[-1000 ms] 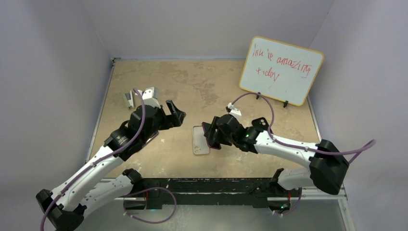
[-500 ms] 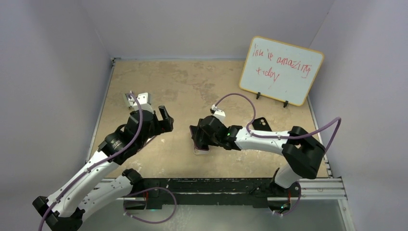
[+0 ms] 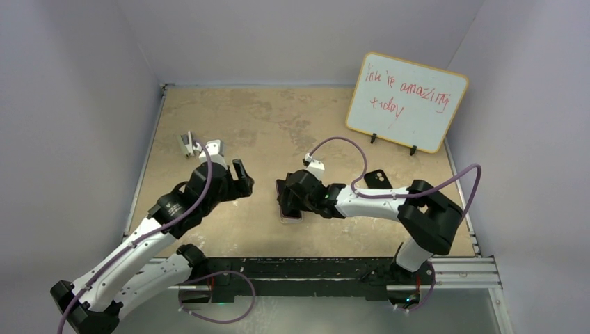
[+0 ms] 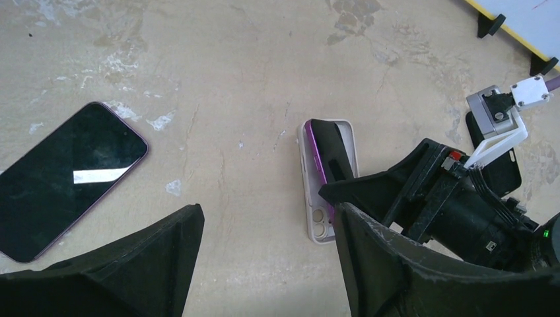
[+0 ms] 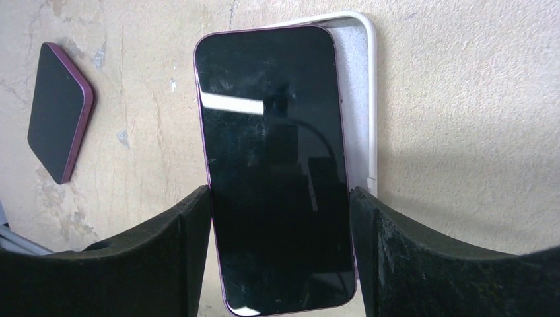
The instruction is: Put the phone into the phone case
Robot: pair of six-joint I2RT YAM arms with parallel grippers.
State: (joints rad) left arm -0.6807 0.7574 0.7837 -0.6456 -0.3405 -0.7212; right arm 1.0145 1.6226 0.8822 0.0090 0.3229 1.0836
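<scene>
A white phone case [image 5: 367, 99] lies on the table, also seen in the top view [image 3: 291, 216] and the left wrist view [image 4: 315, 224]. My right gripper [image 5: 280, 198] is shut on a purple phone with a dark screen [image 5: 274, 165], holding it by its long edges, tilted over the case with its far end low in the case. The same phone shows in the left wrist view [image 4: 325, 155]. In the top view my right gripper [image 3: 286, 198] is directly over the case. My left gripper [image 4: 264, 218] is open and empty, just left of the case [image 3: 240, 179].
A second purple phone [image 4: 66, 178] lies screen up to the left of the case, also in the right wrist view [image 5: 59, 112]. A black phone-shaped item [image 3: 376, 178] lies behind my right arm. A whiteboard [image 3: 407, 101] stands at the back right. A small grey clip [image 3: 186, 144] lies back left.
My right gripper has moved left with the phone and lowered it over the case. My left gripper has drawn back a little to the left and toward me.
</scene>
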